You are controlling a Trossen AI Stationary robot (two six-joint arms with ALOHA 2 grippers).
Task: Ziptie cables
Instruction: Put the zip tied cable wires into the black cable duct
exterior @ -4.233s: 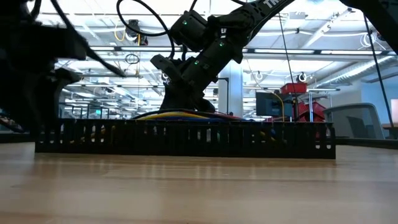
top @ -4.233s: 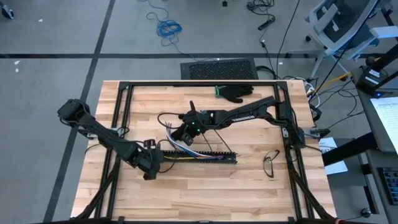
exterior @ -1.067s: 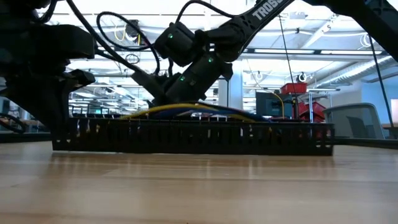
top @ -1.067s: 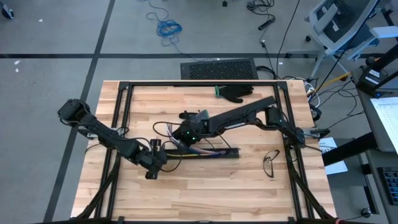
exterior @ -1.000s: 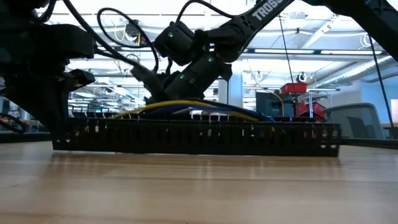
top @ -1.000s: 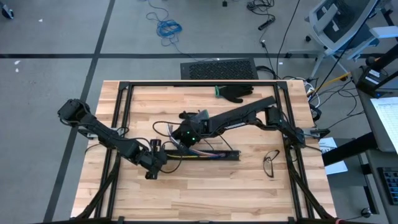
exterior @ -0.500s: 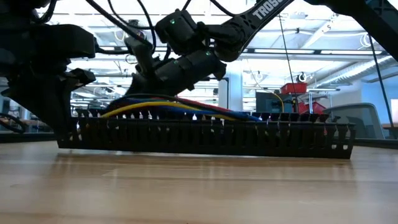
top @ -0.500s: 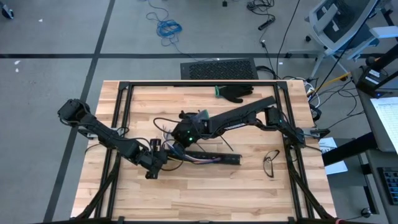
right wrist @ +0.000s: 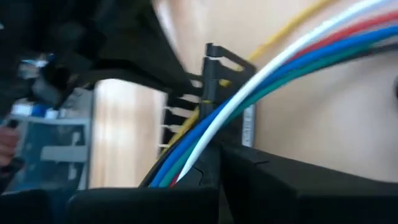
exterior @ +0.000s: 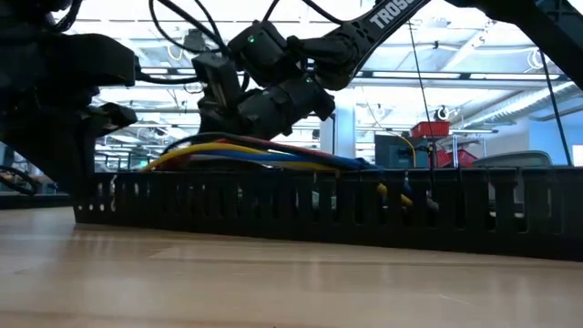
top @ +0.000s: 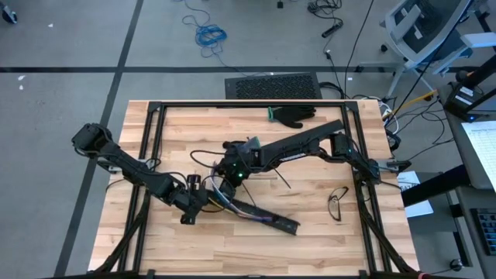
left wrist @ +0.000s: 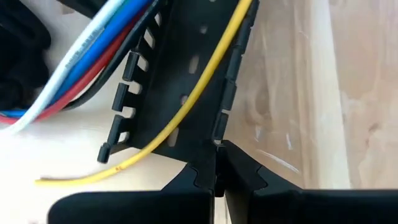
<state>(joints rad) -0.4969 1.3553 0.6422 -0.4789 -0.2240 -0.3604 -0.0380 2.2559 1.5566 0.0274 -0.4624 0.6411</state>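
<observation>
Open-plan robotics lab or workshop: grey tiled floor around the wooden table, an office chair beyond its far right corner, ceiling strip lights behind it.

Readable text: one partial brand mark only.
White letters "TROS", cut off by the frame's top edge, stand on the dark right arm in the low view; nothing else legible. A white tag on the black slotted channel in the right wrist view is too blurred to read.
</observation>
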